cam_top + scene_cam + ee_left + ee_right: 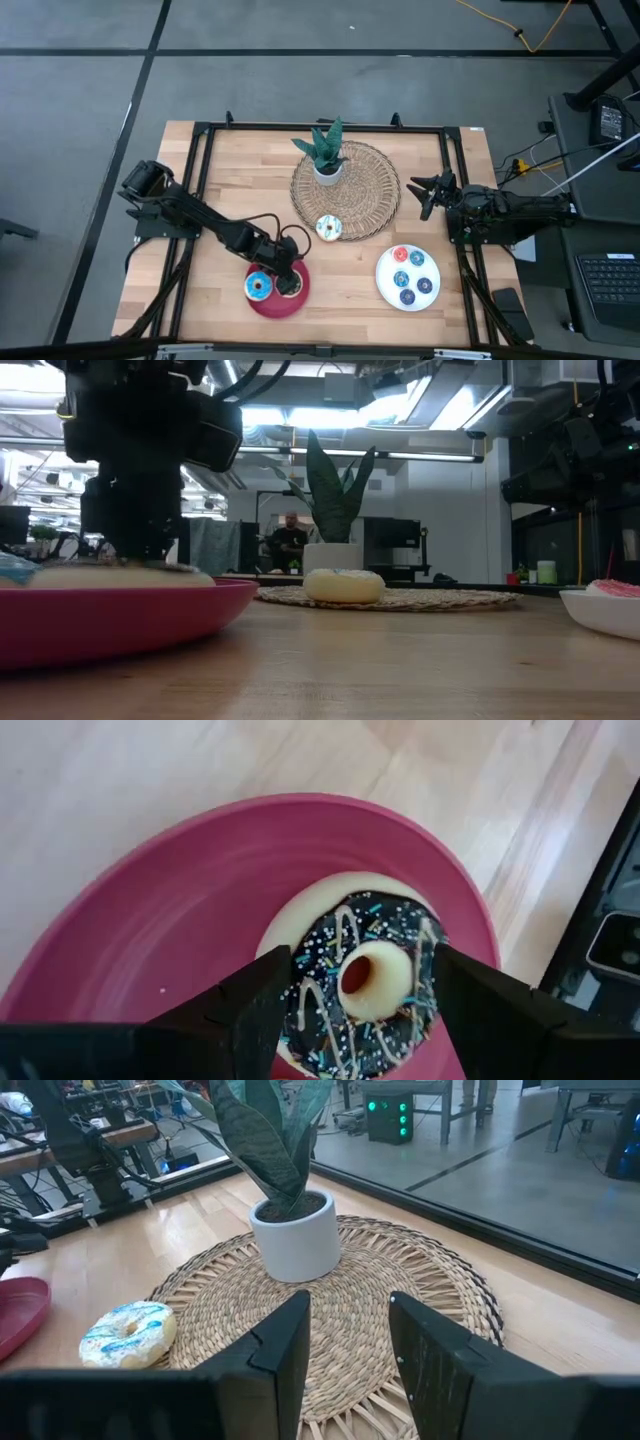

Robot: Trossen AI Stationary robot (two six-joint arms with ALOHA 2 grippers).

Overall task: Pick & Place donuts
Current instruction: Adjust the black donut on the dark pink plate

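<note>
On the wooden table (220, 180) I see a red plate (268, 303) near the front edge. My left gripper (355, 1010) hangs right over it, fingers spread either side of the chocolate donut (365, 982), which lies on the plate beside the blue iced donut (258, 287). The white donut (329, 228) with blue drizzle sits on the woven mat (370, 190) by the potted plant (325, 155). The small donuts (410, 280) rest on the white plate (385, 285). My right gripper (345, 1355) waits at the mat's edge, fingers parted, holding nothing.
</note>
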